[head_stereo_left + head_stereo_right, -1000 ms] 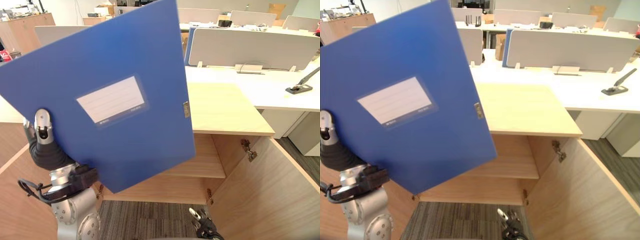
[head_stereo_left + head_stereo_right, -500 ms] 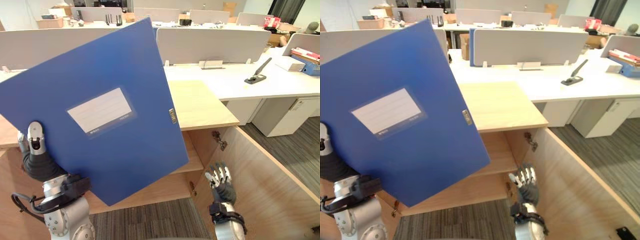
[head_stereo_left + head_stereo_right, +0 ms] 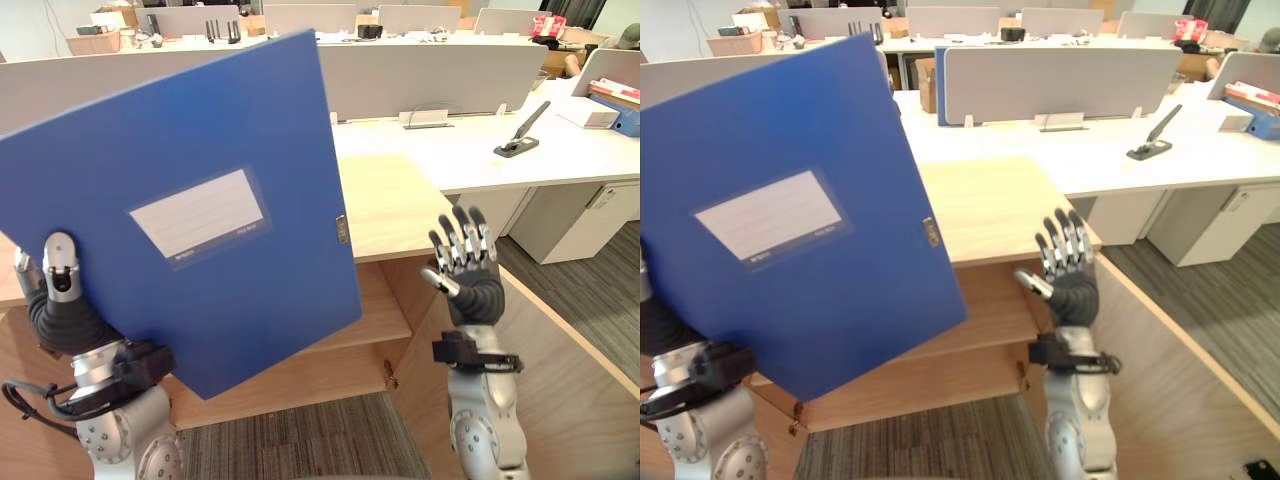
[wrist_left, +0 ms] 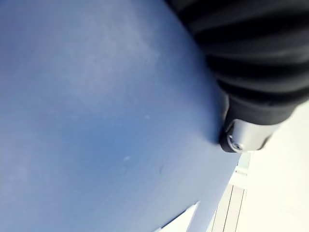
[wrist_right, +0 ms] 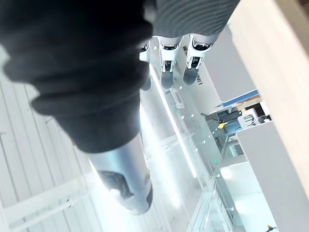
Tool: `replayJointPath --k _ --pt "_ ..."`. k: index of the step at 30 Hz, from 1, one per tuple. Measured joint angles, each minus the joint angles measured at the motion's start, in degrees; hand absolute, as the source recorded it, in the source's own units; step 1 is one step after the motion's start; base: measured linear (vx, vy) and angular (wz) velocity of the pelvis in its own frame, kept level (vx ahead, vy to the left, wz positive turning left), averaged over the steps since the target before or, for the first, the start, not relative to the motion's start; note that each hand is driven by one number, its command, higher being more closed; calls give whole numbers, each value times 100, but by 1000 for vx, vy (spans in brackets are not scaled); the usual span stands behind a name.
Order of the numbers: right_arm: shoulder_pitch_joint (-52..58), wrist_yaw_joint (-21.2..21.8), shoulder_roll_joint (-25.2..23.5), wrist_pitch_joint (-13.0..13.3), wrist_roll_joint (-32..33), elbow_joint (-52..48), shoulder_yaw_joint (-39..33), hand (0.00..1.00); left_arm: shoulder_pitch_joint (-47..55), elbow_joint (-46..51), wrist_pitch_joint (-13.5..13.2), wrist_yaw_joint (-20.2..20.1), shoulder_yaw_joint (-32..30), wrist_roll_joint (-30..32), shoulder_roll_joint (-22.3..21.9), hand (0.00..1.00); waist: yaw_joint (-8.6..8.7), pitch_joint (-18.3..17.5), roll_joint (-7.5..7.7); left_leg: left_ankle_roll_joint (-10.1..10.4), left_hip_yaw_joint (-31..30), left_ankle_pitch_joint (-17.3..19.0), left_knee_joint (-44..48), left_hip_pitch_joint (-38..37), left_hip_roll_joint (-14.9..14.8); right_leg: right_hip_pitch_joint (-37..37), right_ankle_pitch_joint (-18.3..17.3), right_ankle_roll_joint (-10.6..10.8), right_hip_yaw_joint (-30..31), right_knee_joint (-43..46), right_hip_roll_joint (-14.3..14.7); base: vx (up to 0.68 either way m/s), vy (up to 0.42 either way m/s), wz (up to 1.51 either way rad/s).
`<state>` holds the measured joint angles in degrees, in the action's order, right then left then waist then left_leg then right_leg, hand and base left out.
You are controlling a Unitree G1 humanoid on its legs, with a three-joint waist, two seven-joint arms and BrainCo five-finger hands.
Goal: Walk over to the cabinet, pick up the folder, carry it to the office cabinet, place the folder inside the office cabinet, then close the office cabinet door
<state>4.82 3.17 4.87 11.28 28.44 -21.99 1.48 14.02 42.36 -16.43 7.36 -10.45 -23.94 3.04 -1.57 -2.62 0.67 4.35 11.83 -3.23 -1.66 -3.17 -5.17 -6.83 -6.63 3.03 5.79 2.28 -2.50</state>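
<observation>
A big blue folder (image 3: 190, 215) with a white label is held up, tilted, in front of the low wooden office cabinet (image 3: 395, 200). My left hand (image 3: 58, 290) grips its left edge; the thumb (image 4: 241, 135) presses the blue cover (image 4: 96, 121), and the fingers are behind it. The folder hides most of the cabinet's inside, with a shelf (image 3: 385, 310) showing past its right edge. The cabinet's right door (image 3: 560, 370) stands open. My right hand (image 3: 463, 265) is raised beside the cabinet's front right corner, fingers (image 5: 166, 67) straight, holding nothing.
White desks (image 3: 560, 150) with grey dividers (image 3: 430, 75) stand behind the cabinet. A black stapler-like tool (image 3: 520, 138) lies on the nearest desk. A white drawer unit (image 3: 575, 220) is at the right, with grey carpet (image 3: 590, 290) in front of it.
My right hand has risen from low by the open door to the height of the cabinet top. The view has shifted a little. The folder stays in my left hand.
</observation>
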Motion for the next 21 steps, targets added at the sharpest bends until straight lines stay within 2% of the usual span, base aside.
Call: replayJointPath --k 3,8,15,21 --pt "-375 190 347 -14 500 23 107 0 -28 -28 81 -1 3 217 57 100 -5 2 -7 -5 0 2 1 0 24 7 0 1 8 -1 -22 -13 12 0" --pt "-1216 656 1433 -115 1757 254 734 0 -56 -244 166 -51 191 217 356 100 -22 2 -45 -17 -5 -5 -1 3 52 5 8 13 8 14 -47 0 0 0" --pt "-2087 1013 2123 -230 2500 383 1608 0 -74 -257 215 -185 569 206 647 100 -63 3 -57 -36 -55 -19 -13 9 72 -14 8 13 -43 16 -61 -6 4 3" --pt "-2445 1154 2503 -273 2675 392 2061 0 -105 -357 218 -230 730 151 808 100 -106 -2 -65 -85 -135 -97 -119 7 126 -13 7 14 -118 22 -101 -24 12 8"
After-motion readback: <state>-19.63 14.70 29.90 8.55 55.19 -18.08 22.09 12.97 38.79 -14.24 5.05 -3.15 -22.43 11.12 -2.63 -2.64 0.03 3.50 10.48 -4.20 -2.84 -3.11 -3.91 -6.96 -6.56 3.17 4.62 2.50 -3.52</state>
